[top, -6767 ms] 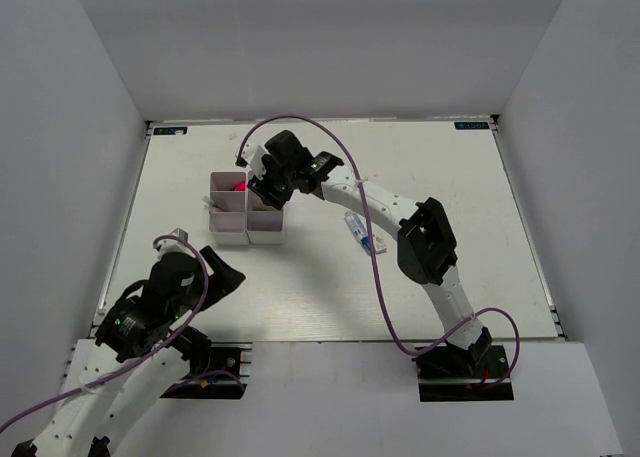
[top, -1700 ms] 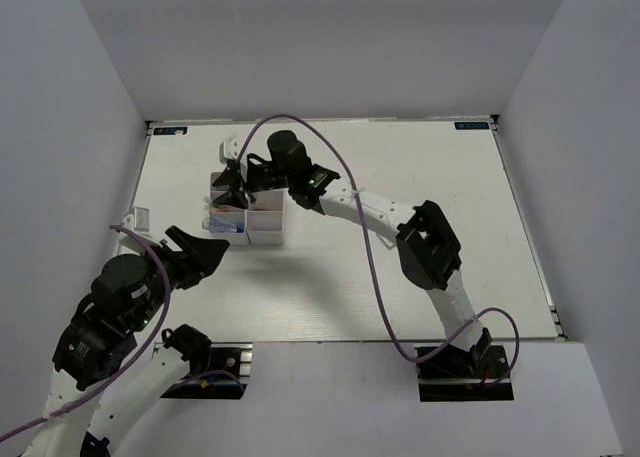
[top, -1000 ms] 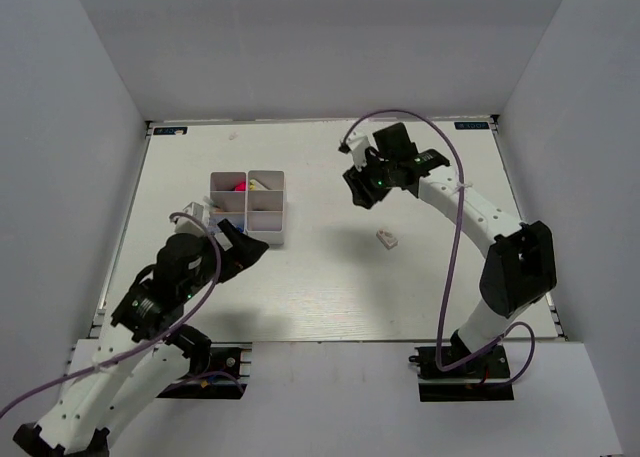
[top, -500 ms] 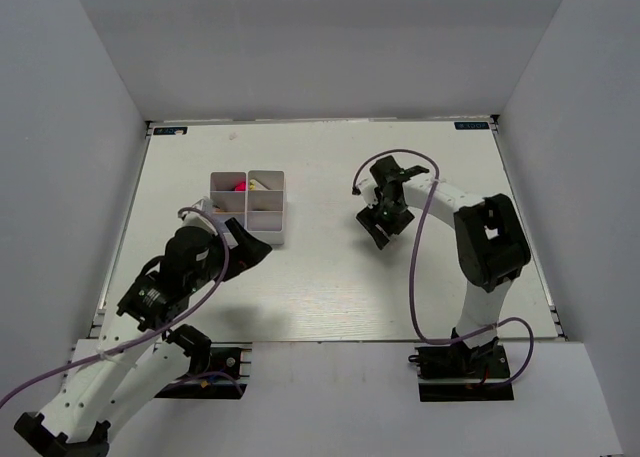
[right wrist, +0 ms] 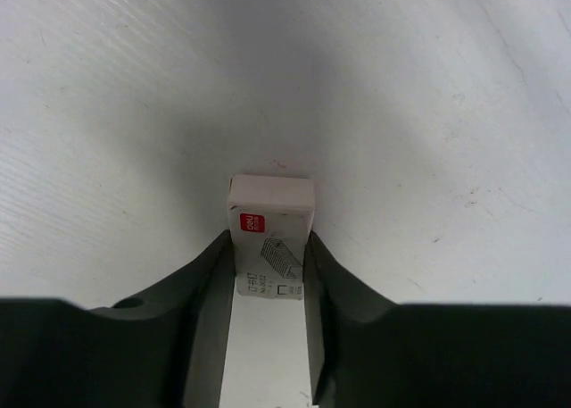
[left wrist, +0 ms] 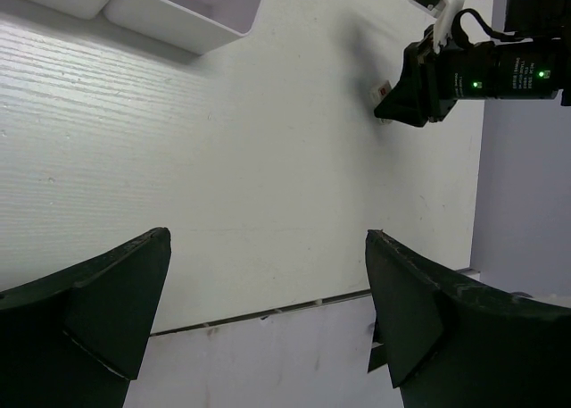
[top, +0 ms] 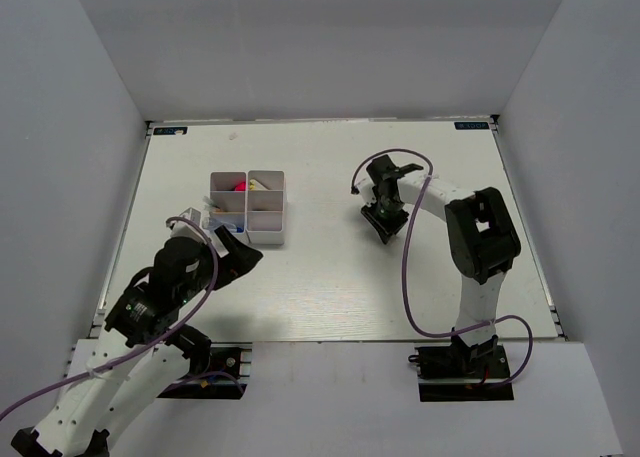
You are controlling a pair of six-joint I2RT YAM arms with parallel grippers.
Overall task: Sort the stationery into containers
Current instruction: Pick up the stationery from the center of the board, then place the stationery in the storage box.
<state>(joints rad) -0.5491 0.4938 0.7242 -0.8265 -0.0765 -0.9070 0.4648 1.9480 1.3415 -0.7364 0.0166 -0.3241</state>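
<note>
Two robot arms reach over a white table (top: 320,287), seen from above. A white organizer (top: 265,239), divided into compartments, sits left of the table's middle. Well to the right of the organizer, the right gripper (top: 385,225) points down at the tabletop. Its wrist camera shows two dark fingers (right wrist: 207,287) pressed against both long sides of a small white eraser (right wrist: 270,196) in a printed paper sleeve, pinching it. The eraser lies on the table, its bare end poking past the fingertips. Bare tabletop separates the eraser from the organizer. The left gripper (top: 240,252) hovers just in front of the organizer, by its near left corner, with fingers spread wide and nothing between them. In the organizer's far left compartment lies a pink item (top: 240,185); the other contents are too small to name. A purple cable (top: 404,272) loops beside the right arm.
</note>
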